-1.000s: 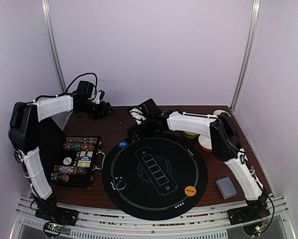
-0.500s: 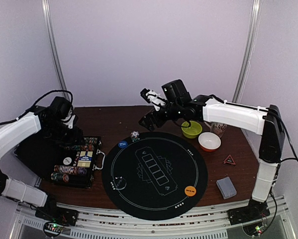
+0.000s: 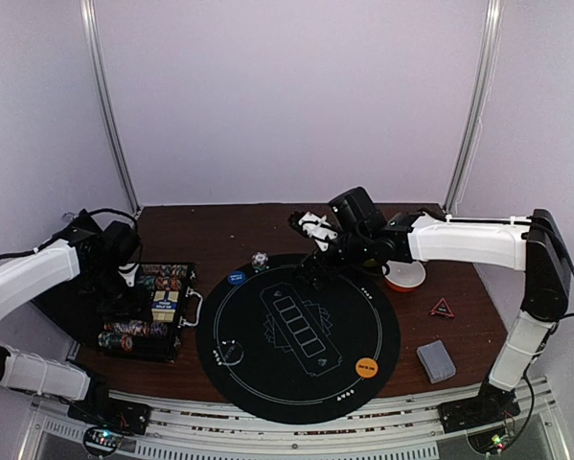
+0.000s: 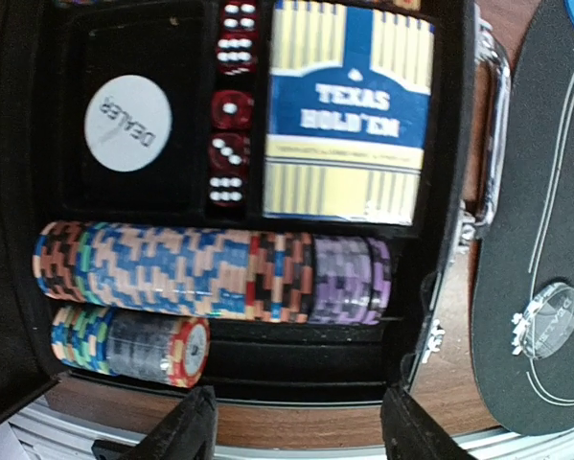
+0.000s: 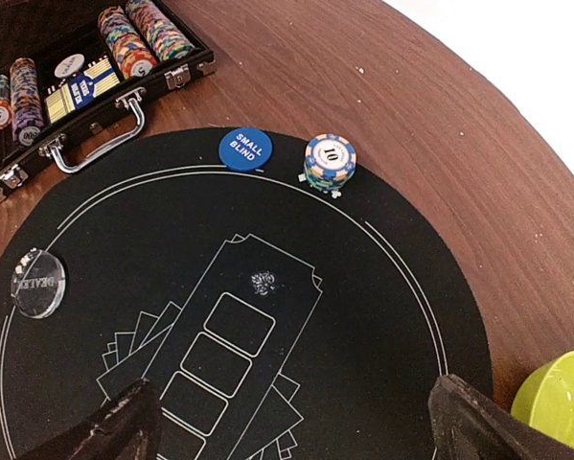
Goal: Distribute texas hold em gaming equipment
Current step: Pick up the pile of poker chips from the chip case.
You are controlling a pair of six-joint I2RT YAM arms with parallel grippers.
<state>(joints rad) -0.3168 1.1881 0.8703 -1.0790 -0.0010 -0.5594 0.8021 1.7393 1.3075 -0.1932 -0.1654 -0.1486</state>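
A round black poker mat [image 3: 296, 331] holds a blue "small blind" disc [image 3: 236, 278], a clear dealer disc [image 3: 230, 353] and an orange disc [image 3: 366, 367]. A small chip stack [image 3: 260, 260] stands at its far edge. The grey-blue card deck [image 3: 436, 360] and the red triangle [image 3: 443, 308] lie right of the mat. My right gripper [image 3: 315, 264] hangs open and empty over the mat's far part [image 5: 291, 431]; the stack [image 5: 329, 161] and blue disc [image 5: 245, 149] lie beyond it. My left gripper [image 3: 124, 287] hovers open and empty [image 4: 296, 431] above the open chip case [image 3: 148, 311].
The case holds chip rows [image 4: 210, 268], red dice [image 4: 231, 144], a white dealer button [image 4: 127, 123] and a Texas Hold'em card box [image 4: 349, 115]. A white-orange bowl [image 3: 404, 276] and a green bowl [image 5: 555, 398] sit behind the mat's right side.
My left arm swung from the table's back down over the chip case. My right arm lifted and moved right over the mat; the chip stack now stands alone at the mat's far edge.
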